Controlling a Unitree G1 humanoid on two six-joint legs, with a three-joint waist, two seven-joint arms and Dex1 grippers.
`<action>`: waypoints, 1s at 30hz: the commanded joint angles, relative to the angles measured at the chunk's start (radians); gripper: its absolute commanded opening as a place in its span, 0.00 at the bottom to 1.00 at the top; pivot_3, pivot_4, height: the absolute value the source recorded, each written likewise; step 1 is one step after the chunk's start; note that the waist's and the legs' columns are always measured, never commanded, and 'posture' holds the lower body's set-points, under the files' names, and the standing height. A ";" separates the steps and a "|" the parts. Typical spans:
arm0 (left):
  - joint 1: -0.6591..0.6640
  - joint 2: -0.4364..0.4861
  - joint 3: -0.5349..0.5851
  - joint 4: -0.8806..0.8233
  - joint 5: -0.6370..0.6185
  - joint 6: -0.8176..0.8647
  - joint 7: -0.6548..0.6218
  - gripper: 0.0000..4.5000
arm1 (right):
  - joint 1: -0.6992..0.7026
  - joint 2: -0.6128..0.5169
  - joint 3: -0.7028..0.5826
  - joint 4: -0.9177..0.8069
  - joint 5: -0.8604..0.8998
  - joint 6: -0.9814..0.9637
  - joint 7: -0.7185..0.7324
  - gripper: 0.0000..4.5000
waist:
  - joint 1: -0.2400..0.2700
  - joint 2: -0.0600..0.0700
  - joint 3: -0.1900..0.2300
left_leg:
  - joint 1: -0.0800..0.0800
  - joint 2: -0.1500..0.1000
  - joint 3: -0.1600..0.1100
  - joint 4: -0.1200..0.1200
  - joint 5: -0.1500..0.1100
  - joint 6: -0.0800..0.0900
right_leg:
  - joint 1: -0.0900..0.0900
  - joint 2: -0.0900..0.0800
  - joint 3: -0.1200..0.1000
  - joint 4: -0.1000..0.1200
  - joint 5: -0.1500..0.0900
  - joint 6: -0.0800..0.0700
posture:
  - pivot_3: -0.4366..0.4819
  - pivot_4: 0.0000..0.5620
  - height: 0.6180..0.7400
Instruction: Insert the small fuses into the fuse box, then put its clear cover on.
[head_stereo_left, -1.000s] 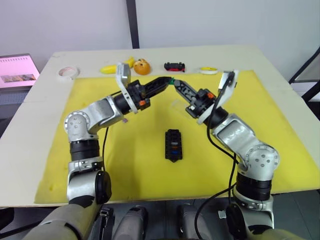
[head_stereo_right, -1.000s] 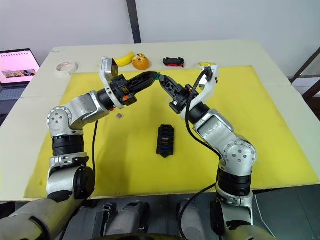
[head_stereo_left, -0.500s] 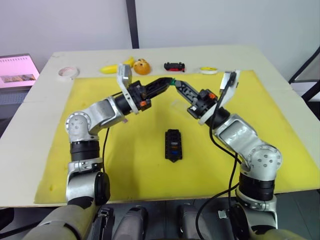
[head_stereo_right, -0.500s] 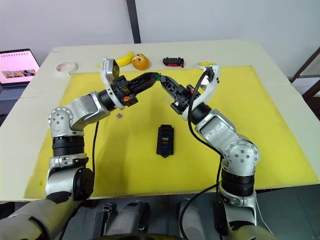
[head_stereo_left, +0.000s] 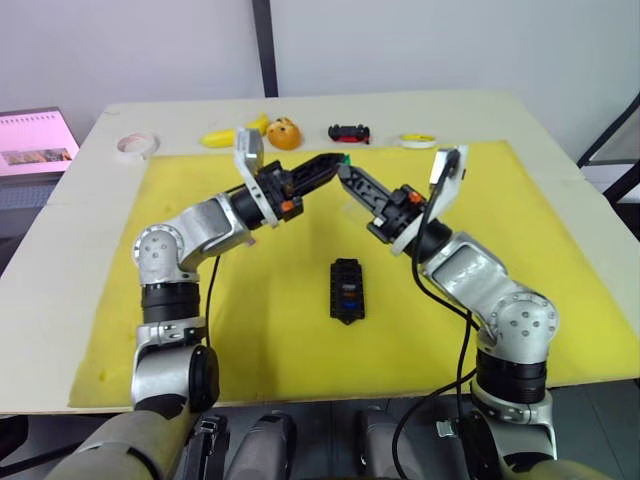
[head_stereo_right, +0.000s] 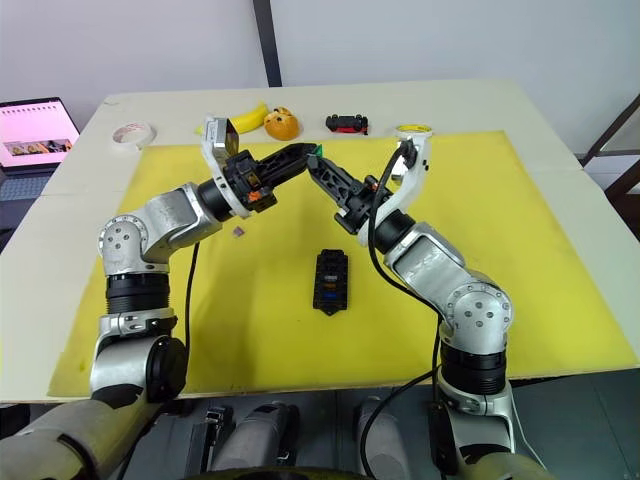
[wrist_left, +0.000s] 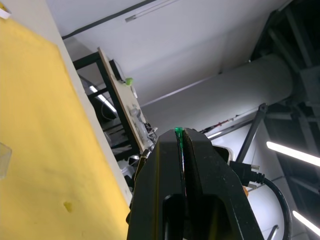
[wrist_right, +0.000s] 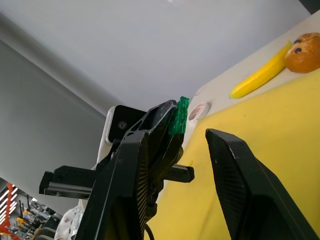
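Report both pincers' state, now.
Left pincer: shut on the green fuse.
Right pincer: open, holding nothing, its fingers close to the fuse.

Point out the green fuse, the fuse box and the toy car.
green fuse (wrist_right: 178, 116): right wrist view, middle of its flat face.
fuse box (head_stereo_left: 346, 290): left eye view, centre of the slotted top.
toy car (head_stereo_right: 347, 123): right eye view, middle of its body.

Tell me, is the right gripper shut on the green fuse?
No, the right gripper is open; the green fuse is pinched in the left gripper.
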 joint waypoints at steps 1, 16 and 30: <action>0.000 0.006 -0.010 -0.041 -0.034 -0.006 -0.010 0.00 | -0.008 0.001 -0.008 -0.035 0.026 -0.021 -0.001 0.43 | 0.000 0.000 0.000 | 0.000 0.000 0.000 0.000 0.000 0.000 | 0.000 0.000 0.000 0.000 0.000 0.000 | 0.48 0.27 1.00; 0.001 0.012 -0.028 -0.039 -0.045 -0.026 -0.015 0.00 | -0.007 -0.014 0.005 -0.035 0.038 -0.031 -0.003 0.04 | 0.000 0.000 0.000 | 0.000 0.000 0.000 0.000 0.000 0.000 | 0.000 0.000 0.000 0.000 0.000 0.000 | 0.48 0.27 1.00; 0.011 0.245 -0.063 -0.048 0.113 0.072 -0.256 0.44 | -0.018 -0.106 -0.010 -0.063 0.095 0.006 0.009 0.00 | -0.006 0.000 0.000 | 0.000 0.000 0.000 0.000 0.000 0.000 | -0.001 0.001 0.000 0.000 0.000 0.000 | 0.48 0.27 1.00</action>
